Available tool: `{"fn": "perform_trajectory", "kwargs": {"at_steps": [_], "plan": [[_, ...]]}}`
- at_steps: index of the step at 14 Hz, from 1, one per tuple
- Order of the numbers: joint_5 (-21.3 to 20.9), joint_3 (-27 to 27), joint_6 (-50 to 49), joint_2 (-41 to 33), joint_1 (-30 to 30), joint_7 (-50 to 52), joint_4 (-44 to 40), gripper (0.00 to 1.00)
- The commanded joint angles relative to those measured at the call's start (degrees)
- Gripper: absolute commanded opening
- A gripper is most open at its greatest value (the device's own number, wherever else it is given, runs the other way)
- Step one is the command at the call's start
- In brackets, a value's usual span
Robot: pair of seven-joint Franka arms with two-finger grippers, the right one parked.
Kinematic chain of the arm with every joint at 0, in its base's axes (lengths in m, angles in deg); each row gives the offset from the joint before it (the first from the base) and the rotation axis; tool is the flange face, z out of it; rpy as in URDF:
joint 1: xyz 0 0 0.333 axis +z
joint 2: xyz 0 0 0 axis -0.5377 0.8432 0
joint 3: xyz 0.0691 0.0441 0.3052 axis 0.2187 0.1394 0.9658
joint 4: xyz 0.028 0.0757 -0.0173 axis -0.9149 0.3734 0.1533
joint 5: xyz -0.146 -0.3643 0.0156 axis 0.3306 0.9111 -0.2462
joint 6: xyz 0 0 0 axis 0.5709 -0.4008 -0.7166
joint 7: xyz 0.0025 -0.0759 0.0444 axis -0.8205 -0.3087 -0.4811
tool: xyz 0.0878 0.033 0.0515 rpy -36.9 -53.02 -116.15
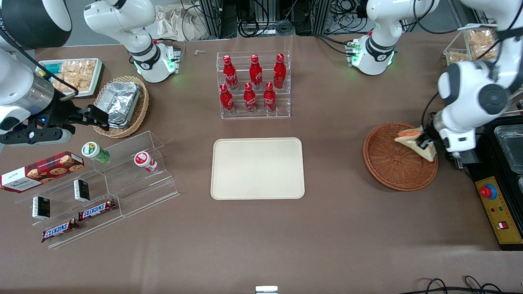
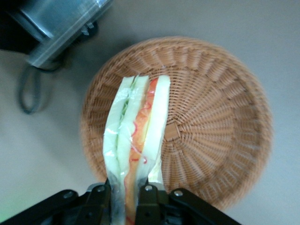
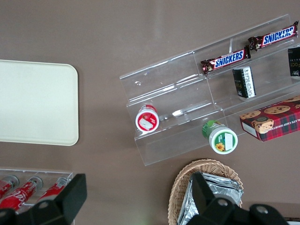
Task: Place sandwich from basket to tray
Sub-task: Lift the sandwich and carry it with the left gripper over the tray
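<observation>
Sandwich [image 2: 136, 140] is a soft, light wedge of pale bread w/ red-orange and green filling at the cut edge, wrapped in clear film by the look of it, so slippery on the outside and easy to crush. The claw [image 2: 123, 199] is pinching it across the two bread faces at one end, fingers [image 2: 146, 197] pressed on either side, and the rest of the wedge sticks out unsupported. It seems to hang just above the basket [image 1: 388, 171] near the rim at the working arm's end, though whether its low corner touches the weave I can't tell from the front view. Judgement: a hold this near one end lets a floppy thing droop or swing, and the film could slide on the pads; a grip nearer the middle of the faces would be steadier, w/ only gentle squeeze so the layers don't splay. Basket is a shallow woven bowl, so its rim is low and shouldn't snag much. The worktop [image 1: 335, 228] is a plain brown matte sheet, flat and bare between the basket and the tray [image 1: 257, 168]. The tray is flat, cream, low-rimmed, w/ nothing on it, toward the parked arm's end from the basket. A clear rack of red bottles [image 1: 253, 85] stands farther from the front camera than the tray, well apart from the path.
</observation>
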Motion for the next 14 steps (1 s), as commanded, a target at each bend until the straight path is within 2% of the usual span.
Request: {"fn": "perform_trajectory", "kwargs": {"at_steps": [1,4,7,9,11,14], "plan": [[-0.09,-0.22,-17.39,1.28,-1.52,-7.93,-17.73,0.0],[0.62,-2.23,-24.37,1.89,-3.88,-14.8,-30.31,0.0],[0.7,-6.44,-24.56,8.29,-8.8,-24.38,-41.39,0.0],[0.79,-10.22,-24.12,12.07,-12.49,-22.66,-43.53,0.0],[0.1,-12.77,-23.77,17.42,-17.05,-15.74,-46.16,0.0],[-1.57,-12.78,-20.27,27.88,-25.14,-6.76,-50.38,0.0]]}}
